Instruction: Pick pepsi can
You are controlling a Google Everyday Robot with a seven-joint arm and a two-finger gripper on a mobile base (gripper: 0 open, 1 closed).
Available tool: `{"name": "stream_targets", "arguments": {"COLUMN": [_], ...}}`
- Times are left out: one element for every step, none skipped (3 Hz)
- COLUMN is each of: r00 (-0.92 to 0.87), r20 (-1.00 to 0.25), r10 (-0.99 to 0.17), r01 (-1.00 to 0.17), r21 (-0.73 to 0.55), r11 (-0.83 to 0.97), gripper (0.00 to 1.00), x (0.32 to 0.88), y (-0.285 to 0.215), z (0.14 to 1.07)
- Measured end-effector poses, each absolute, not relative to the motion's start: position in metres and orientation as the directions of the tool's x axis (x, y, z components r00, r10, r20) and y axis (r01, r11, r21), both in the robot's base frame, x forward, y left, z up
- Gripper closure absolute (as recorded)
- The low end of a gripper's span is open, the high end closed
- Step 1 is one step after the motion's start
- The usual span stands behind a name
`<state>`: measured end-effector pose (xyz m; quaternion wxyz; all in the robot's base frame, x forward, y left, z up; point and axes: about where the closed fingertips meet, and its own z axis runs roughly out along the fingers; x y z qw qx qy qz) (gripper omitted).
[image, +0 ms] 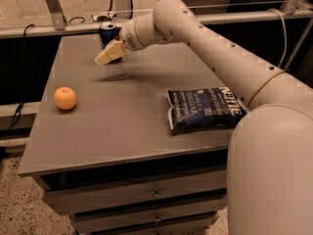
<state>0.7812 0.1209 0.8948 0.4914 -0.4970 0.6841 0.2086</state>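
Note:
The pepsi can [107, 34], dark blue with a silver top, stands upright at the far edge of the grey table [132, 106], left of centre. My gripper [108, 53] with its cream fingers hangs just in front of the can and slightly above the table, covering the can's lower part. The white arm reaches in from the right foreground across the table.
An orange [65, 98] lies on the left side of the table. A flat dark blue chip bag [203, 108] lies on the right side, under the arm. A metal rail [49, 29] runs behind the table. Drawers sit below the table's front edge.

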Motion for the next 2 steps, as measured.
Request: {"name": "stream_targets", "arguments": {"r00": [-0.026,-0.074], "r20": [-0.895,-0.917], "r10": [-0.444,-0.393], "r01": [-0.879,-0.872], "r21": [-0.192,-0.131], "r11": [0.437,0.471], "gripper": [0.00,0.17], "x": [0.794,0.803], "y": [0.130,0.141], "z": [0.892,0.887]}}
